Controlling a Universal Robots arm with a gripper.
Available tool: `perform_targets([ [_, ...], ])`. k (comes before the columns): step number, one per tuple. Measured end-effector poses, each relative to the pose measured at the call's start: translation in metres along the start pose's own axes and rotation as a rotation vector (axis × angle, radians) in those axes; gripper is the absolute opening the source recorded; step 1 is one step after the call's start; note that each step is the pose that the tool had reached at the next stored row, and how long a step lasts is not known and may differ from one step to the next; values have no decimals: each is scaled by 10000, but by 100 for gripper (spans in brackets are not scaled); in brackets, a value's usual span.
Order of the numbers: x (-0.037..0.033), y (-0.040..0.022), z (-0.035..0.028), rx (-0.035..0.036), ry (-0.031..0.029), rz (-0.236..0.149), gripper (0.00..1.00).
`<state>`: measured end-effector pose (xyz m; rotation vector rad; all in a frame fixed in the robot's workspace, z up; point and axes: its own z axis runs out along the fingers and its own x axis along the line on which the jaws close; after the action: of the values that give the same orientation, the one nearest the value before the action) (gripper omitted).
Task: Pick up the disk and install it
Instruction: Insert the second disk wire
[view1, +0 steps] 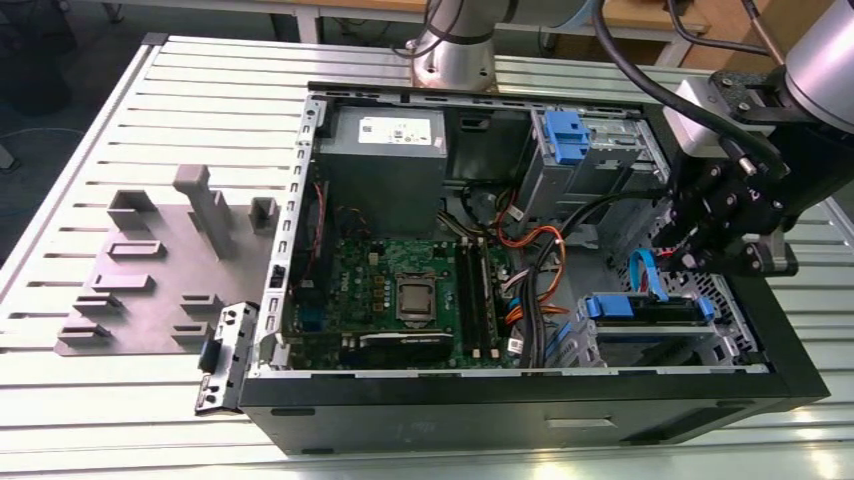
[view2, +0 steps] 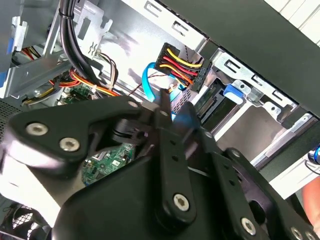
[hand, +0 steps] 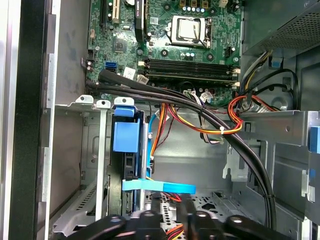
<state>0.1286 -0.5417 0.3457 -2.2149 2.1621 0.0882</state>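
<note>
The white slatted metal table (view1: 80, 160) carries the open black tower computer case (view1: 534, 400) lying on its side, so you reach every bay from above. Inside, the large grey power-supply box (view1: 380, 170) and the green motherboard (view1: 400, 290) sit toward the exterior view's left, away from the work. The grey metal drive cage with the blue tab (view1: 587, 150) stands at the far corner.

The disk (view1: 647, 308), the flat silver drive framed by blue plastic rails, sits low in the bay at the exterior view's right. It looks already slid between the bay walls, and its rails probably guide it there. In the first wrist view you see it edge-on (hand: 131, 167).

Your black gripper (view1: 697, 262) hangs just above that bay, close to the thin blue data cable (view1: 650, 275). It is partly open.

The bundle of red, yellow and orange wires (hand: 220, 131) runs beside the bay.
</note>
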Motion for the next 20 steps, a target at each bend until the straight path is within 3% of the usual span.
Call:
perform_targets([
  [7, 0, 0, 0, 0, -2, 0, 55],
  [11, 0, -1, -3, 0, -1, -1, 55],
  [16, -6, 0, -79, -1, -3, 0, 55],
  [20, -5, -20, -79, -1, -2, -1, 55],
])
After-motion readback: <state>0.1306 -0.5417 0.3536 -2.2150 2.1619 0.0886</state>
